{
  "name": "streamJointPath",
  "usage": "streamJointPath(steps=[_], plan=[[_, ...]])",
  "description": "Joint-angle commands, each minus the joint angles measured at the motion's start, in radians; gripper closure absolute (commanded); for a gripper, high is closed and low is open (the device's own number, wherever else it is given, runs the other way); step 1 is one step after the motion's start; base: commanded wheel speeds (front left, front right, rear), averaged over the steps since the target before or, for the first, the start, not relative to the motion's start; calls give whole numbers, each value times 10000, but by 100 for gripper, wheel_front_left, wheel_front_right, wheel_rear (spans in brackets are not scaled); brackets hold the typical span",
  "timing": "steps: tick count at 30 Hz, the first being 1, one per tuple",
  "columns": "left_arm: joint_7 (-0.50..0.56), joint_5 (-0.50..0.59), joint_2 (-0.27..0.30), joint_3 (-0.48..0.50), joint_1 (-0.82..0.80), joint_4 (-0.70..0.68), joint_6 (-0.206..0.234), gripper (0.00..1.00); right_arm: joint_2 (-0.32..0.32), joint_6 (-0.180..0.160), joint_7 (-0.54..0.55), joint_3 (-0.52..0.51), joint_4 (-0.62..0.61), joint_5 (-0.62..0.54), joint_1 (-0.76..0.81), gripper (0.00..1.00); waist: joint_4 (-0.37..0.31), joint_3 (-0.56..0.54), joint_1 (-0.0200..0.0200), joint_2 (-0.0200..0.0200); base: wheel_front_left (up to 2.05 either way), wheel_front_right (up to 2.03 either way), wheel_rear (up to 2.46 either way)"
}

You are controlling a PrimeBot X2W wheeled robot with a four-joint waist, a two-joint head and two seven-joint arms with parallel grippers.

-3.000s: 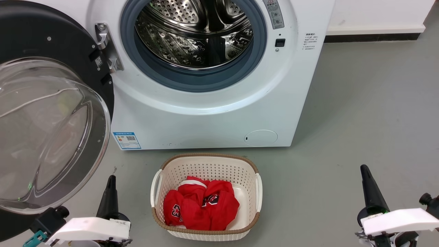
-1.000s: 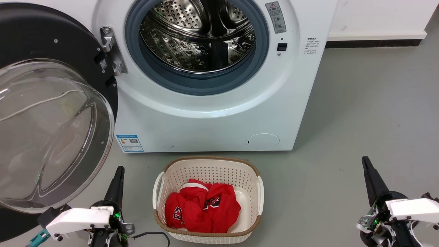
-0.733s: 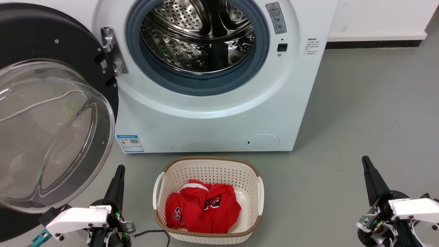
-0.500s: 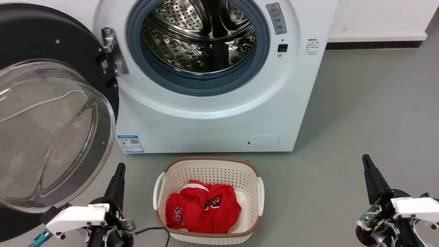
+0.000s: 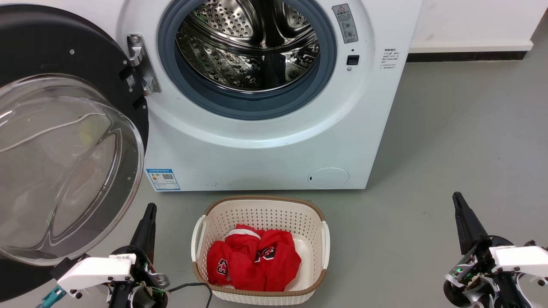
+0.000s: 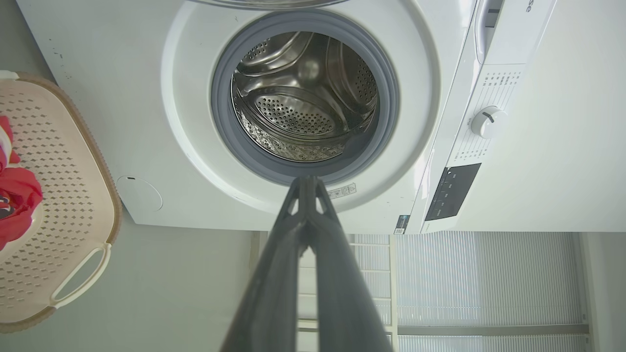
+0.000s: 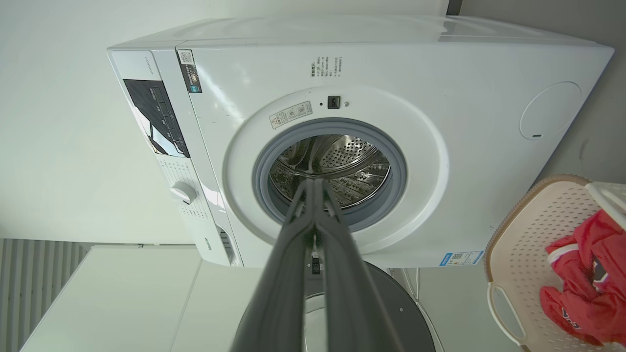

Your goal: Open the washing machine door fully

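The door [image 5: 68, 145] hangs swung wide on its hinge [image 5: 139, 64] at the left of the washer [image 5: 265, 145], its glass bowl facing outward and the drum [image 5: 248, 42] mouth wholly uncovered. By that the opening looks done, or nearly so (whether the hinge has more travel to give cannot be told here). The left gripper [image 5: 150, 211] sits low near the door's lower edge, apart from it, and the right gripper [image 5: 457, 203] is well off to the right. Both have their fingers pressed together on nothing. At most a last outward nudge is left.
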Motion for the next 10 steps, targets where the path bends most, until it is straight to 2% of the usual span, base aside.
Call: streamJointPath(steps=[1,10], plan=[[30,-14,27,25,-96,6,-38,100,42,0,23,-17,16,-39,-130,100,0,0,0,0,0,0,0],[29,-14,27,25,-96,5,-37,100,62,0,66,-51,19,-64,-135,100,0,0,0,0,0,0,0]])
